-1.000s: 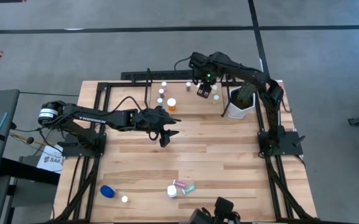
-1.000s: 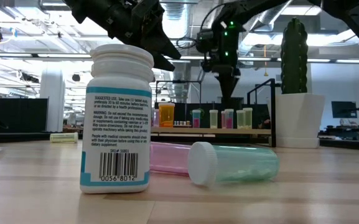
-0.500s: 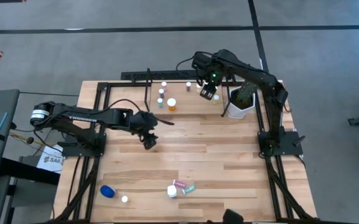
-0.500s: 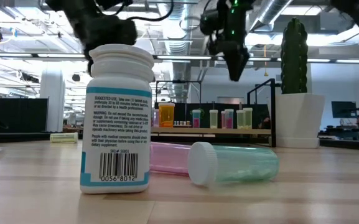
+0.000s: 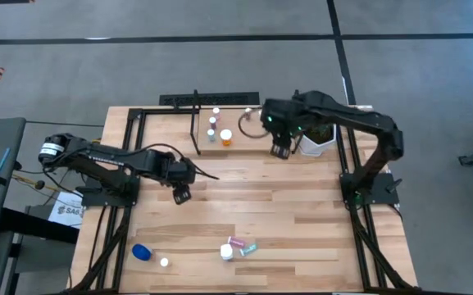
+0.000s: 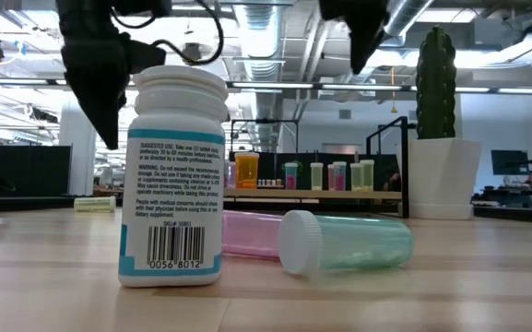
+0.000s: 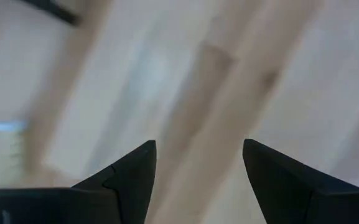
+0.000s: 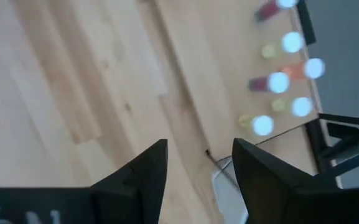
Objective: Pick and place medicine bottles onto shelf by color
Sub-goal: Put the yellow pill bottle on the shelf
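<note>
In the high view the left gripper (image 5: 180, 195) is hanging over bare planks left of the frame's centre, its arm reaching in from the left edge of the table (image 5: 302, 213). The left wrist view shows its two dark fingers (image 7: 132, 177) spread apart with only blurred wood between them, holding nothing. The right gripper (image 5: 280, 151) is sitting in the upper middle of the high view, just below the shelf (image 5: 236, 147) and just left of the white plant pot (image 5: 314, 146). In the right wrist view its fingers (image 8: 148, 171) are also standing open and empty over the planks, with a blurred cluster of white-capped bottles (image 8: 279, 81) toward the frame's upper right.

On the shelf an orange bottle (image 5: 226, 138) is standing with several small vials (image 5: 212, 123) beside it.

Near the bottom of the high view a white bottle (image 5: 226, 252), a pink vial (image 5: 238, 242) and a teal vial (image 5: 249, 248) are lying close together; a blue bottle (image 5: 141, 251) and a small white-capped vial (image 5: 164, 262) are sitting at the lower left. In the low view the white bottle (image 6: 175, 175) is standing upright at left, the pink vial (image 6: 252, 235) and teal vial (image 6: 344, 243) lying on their sides just right of it.
</note>
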You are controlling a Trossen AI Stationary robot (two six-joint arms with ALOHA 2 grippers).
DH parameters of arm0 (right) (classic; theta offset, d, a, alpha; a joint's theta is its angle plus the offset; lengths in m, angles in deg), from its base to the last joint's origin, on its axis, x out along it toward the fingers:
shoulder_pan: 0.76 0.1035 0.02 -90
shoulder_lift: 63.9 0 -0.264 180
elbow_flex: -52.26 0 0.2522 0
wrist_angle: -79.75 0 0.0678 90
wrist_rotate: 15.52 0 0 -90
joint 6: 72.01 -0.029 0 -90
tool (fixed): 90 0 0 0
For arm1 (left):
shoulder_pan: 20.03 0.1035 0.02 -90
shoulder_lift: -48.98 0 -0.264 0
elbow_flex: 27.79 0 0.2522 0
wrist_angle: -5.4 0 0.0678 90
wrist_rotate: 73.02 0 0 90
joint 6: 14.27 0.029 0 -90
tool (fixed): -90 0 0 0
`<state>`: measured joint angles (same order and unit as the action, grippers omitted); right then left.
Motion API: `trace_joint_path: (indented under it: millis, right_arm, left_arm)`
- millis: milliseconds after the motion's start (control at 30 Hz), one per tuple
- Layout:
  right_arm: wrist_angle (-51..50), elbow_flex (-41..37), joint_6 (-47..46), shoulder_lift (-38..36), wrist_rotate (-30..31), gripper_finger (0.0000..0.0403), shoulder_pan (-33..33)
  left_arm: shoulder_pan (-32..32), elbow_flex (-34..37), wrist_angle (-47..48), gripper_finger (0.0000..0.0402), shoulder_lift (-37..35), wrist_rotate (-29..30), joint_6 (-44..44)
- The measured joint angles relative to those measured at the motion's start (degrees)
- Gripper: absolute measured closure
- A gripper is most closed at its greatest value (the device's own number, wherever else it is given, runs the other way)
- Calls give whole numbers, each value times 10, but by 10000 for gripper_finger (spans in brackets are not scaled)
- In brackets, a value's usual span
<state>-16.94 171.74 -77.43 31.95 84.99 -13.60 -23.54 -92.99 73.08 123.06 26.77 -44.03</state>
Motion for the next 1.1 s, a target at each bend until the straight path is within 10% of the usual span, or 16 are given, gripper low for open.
trace_joint_path:
  millis: [300, 633, 1100]
  right_arm:
    - [29, -97, -77, -59, 13, 204, 64]
    - [24, -152, -106, -90, 49, 209, 87]
    - [24, -152, -94, -91, 64, 211, 86]
  left_arm:
    - [116, 1, 126, 173, 0, 61, 100]
    - [276, 91, 25, 173, 0, 70, 245]
    - [412, 83, 20, 177, 0, 28, 232]
